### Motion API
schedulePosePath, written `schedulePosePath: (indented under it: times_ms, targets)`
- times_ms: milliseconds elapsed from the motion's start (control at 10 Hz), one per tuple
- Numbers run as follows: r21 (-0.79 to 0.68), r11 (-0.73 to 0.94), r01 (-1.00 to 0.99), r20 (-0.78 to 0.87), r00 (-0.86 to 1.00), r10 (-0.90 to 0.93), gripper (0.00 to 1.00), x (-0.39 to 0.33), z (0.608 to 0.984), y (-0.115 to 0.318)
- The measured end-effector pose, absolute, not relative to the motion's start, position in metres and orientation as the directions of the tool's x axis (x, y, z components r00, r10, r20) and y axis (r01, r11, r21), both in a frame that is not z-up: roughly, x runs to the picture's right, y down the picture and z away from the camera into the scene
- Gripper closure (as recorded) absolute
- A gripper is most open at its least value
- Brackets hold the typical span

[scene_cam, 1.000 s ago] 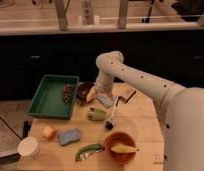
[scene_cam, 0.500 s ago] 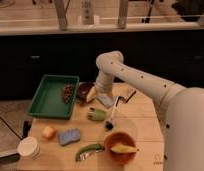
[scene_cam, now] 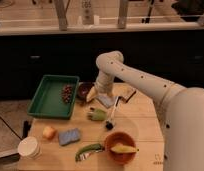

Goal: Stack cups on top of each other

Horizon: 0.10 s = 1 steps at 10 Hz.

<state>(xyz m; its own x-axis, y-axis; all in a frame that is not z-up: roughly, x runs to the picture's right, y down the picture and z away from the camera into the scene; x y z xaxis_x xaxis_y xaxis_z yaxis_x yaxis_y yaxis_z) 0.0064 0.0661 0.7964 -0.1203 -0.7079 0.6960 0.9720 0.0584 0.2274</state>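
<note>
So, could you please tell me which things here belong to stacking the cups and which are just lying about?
Job: pale green cup, dark reddish-brown cup, tool beside the dark cup.
Lying about: green tray, orange-brown bowl, sponge, white cup, brush.

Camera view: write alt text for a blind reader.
A white robot arm reaches over a wooden table, its gripper beside a dark cup. A green cup lies on its side near a green tray and an orange bowl.

Showing no readable text, labels, brands or numbers anywhere around the hand (scene_cam: pixel 93 95), hanging low over the bench (scene_cam: pixel 140 120) beside the dark cup (scene_cam: pixel 84 90).
</note>
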Motion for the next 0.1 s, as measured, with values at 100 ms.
schedulePosePath:
  times_ms: [100]
  targets:
    - [0.227,0.058,0.972,0.696,-0.12,-0.708,0.2,0.0065,0.7964,0.0661]
